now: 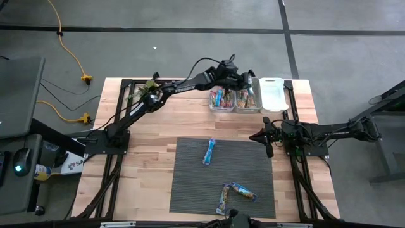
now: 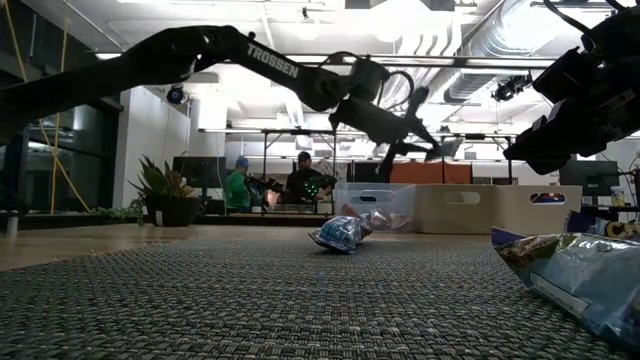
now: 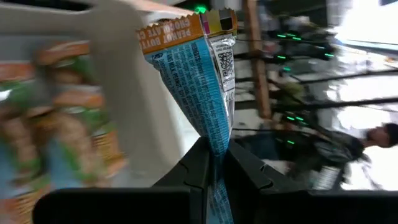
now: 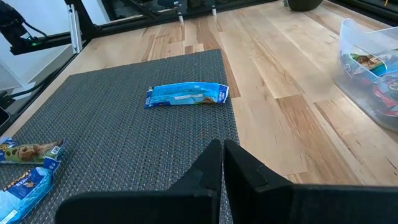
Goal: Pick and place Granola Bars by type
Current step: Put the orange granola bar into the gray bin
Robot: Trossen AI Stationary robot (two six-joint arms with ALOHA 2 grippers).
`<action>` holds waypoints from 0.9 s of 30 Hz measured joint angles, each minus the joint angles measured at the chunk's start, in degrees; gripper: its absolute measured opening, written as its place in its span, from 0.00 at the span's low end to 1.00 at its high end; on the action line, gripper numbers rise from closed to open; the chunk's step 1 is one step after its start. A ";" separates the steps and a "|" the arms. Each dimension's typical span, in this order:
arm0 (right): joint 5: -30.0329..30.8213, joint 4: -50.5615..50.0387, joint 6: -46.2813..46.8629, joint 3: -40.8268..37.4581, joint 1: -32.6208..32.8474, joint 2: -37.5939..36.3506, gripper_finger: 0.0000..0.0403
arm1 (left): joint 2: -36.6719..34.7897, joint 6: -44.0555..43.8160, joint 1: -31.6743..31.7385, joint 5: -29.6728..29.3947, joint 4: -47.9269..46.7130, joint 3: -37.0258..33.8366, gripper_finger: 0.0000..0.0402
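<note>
- High view: left gripper point(image 1: 248, 81) sits upper centre of frame, over the clear bins point(image 1: 235, 100) at the far edge of the counter point(image 1: 152, 152). Two bins hold sorted bars, third bin point(image 1: 273, 94) to their right looks empty. Right gripper point(image 1: 266, 136) waits right of centre, just off the mat's upper right corner. On the grey mat point(image 1: 190, 183): one blue bar point(image 1: 209, 151) mid-frame, two more bars point(image 1: 234, 195) lower centre, touching or overlapping.
- Low view: left gripper point(image 2: 405, 135) hangs upper centre above the bins; what it holds is too small to tell here. Blue bar point(image 2: 340, 233) lies centre on the mat, another wrapper point(image 2: 575, 275) at lower right, close to the lens.
- Left wrist view: fingers point(image 3: 193, 168) clamped tight across the body of a blue peanut butter bar point(image 3: 199, 81), which sticks out past them. Green and orange wrappers point(image 3: 56, 124) blurred at left, inside a bin.
- Right wrist view: right gripper point(image 4: 222, 162) pressed closed on nothing, blue bar point(image 4: 185, 95) ahead at upper centre, two bars point(image 4: 28, 163) at left edge.
- Doing it well, my read: match the held bar to the bin with blue wrappers, centre over it, lower inside the walls before letting go; the grip could slip or swing.
</note>
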 joint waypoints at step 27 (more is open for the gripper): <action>0.00 0.04 0.00 0.00 -0.01 0.00 0.00 | 0.18 10.84 -0.25 -2.04 -13.41 0.07 0.08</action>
